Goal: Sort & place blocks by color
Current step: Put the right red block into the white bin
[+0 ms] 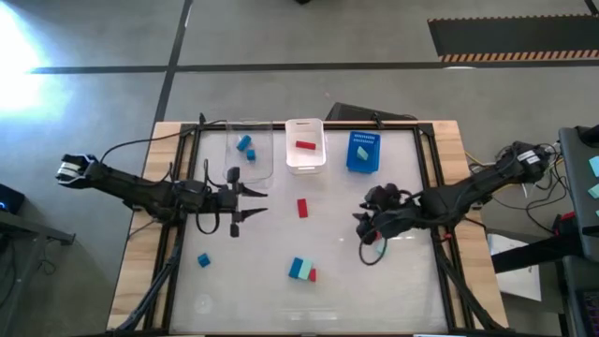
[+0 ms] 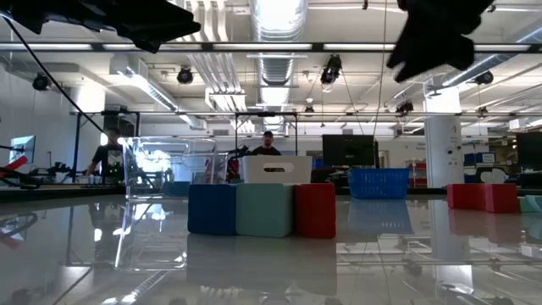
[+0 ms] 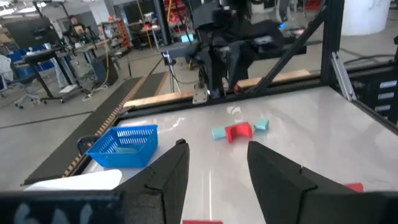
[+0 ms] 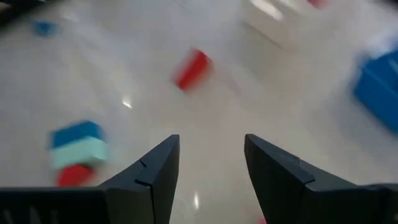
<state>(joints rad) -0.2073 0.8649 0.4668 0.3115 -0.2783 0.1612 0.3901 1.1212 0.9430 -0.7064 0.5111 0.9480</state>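
My left gripper (image 1: 259,201) (image 3: 214,168) hovers open left of the table's middle, pointing right. My right gripper (image 1: 365,225) (image 4: 208,162) hovers open right of the middle, pointing left, above the table. Between them a red bar (image 1: 302,208) (image 4: 191,68) lies flat on the table. Toward the near edge a blue, teal and red cluster (image 1: 301,271) (image 2: 264,210) stands side by side, and a lone blue block (image 1: 203,260) lies to its left. Under the right arm, a red block (image 3: 238,132) and two teal blocks (image 3: 219,132) rest on the table.
Three bins line the far edge: a clear bin (image 1: 265,150) holding two blue blocks, a white bin (image 1: 305,167) holding a red block, and a blue basket (image 1: 354,161) holding a teal block. People stand in the room behind.
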